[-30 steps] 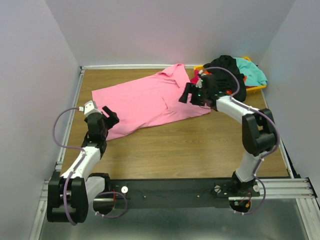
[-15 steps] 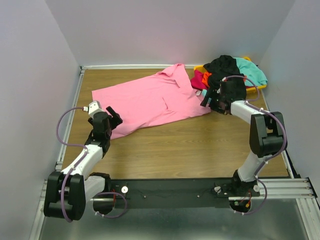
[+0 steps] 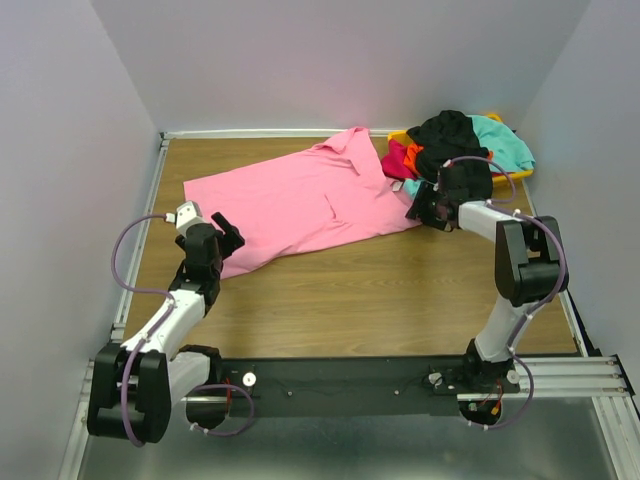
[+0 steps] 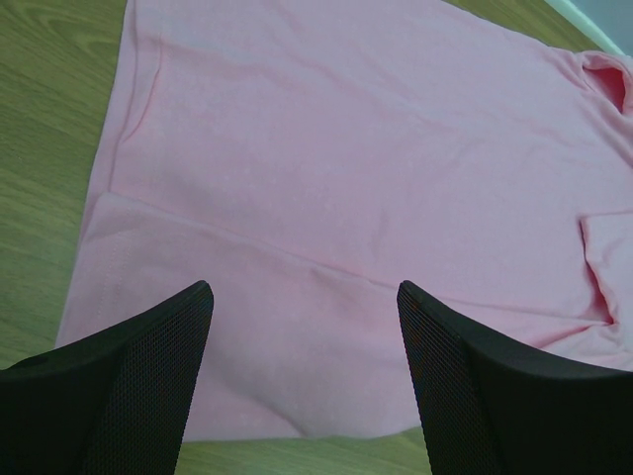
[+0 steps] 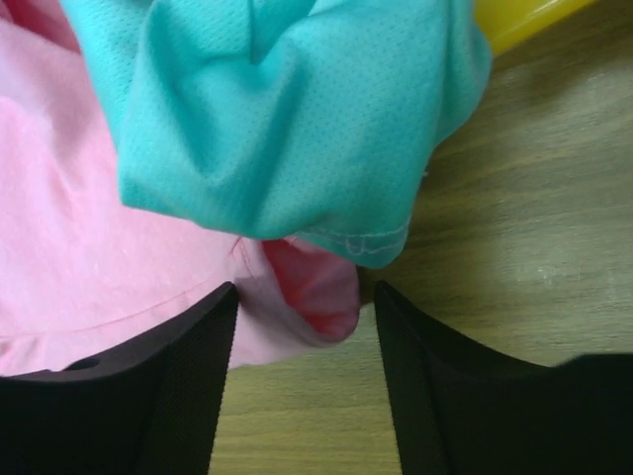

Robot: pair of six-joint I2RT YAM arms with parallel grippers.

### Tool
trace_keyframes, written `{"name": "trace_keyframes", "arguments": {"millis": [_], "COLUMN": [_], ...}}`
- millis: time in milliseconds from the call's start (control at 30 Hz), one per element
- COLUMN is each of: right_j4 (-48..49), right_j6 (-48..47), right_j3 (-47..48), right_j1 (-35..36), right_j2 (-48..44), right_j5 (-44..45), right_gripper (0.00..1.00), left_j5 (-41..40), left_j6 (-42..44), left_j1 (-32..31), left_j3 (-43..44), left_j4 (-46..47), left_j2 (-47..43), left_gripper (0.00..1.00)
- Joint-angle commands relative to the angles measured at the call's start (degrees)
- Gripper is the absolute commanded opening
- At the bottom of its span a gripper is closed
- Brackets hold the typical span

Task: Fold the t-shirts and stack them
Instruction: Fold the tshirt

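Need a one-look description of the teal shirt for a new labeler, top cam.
Go to the far right corner of the wooden table, where a yellow bin overflows with shirts. The teal t-shirt lies on the bin's right side, next to the black one. It is the only blue-green cloth in view.

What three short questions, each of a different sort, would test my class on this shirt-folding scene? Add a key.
1. True or false: the pink t-shirt lies spread out on the table.
2. In the right wrist view, which cloth overlaps the pink t-shirt just beyond the right gripper? A the teal t-shirt; B a black one; C an orange-red one.
3. Fill in: the left gripper hovers over the pink t-shirt with its jaws ___.

Key: 1 true; 2 A; 3 open.
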Motion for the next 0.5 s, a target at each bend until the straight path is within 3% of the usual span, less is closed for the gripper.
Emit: {"name": "trace_keyframes", "arguments": {"millis": [0,100,233,333,467], "right_j4": [-0.55,-0.55,-0.63,-0.90,-1.25], "right_j6": [0.55,0.28,-0.07,-0.24,-0.42], "right_j3": [0.53,0.18,-1.13,-2.71,-5.00], "right_j1": [-0.57,-0.57,-0.65,-1.09,-2.15], "right_j2": [2.39,2.57,0.64,-1.82,-5.95], "right_j5": [1.86,1.42,3.35,6.25,8.44], "right_gripper": [0.60,0.44,0.11,0.00,0.01], "left_j5": [-1.32,-1.23,-2.54,-4.30,-4.92], "left_j6": [-0.94,-1.21,-2.43,-3.40,-4.55], "left_j1": [-0.33,-0.42,-2.17,-4.98,-6.92], "left_j3": [0.83,1.19,1.19,2.23,3.82], "left_j4": [-0.65,-0.64,-0.82,-1.69,-2.49], "left_j2": [-1.32,-0.71,0.00,1.66,5.00], "left_gripper": [0.83,0.83,0.83,0.83,0.83]}}
